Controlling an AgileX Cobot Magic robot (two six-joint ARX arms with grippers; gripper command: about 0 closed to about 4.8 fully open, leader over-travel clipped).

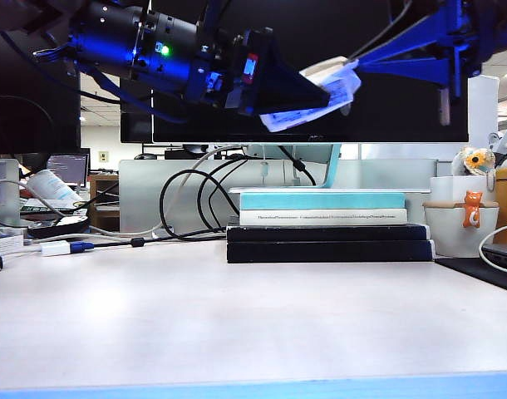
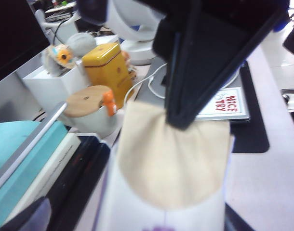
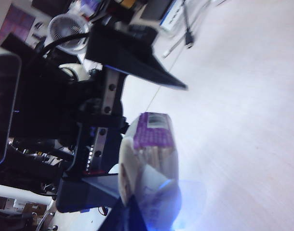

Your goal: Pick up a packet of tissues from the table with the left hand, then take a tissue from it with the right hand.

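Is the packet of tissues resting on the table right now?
No, the packet of tissues is up in the air in the right gripper, well above the table and the stacked books.

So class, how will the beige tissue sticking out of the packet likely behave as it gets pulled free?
The tissue looks thin and soft, so probably floppy and very light. The right gripper pinches only its edge, so it might tear. The packet of tissues, held up by the right gripper, may flex.

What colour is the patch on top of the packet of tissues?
Purple, on the whitish packet of tissues. It shows best in the right wrist view.
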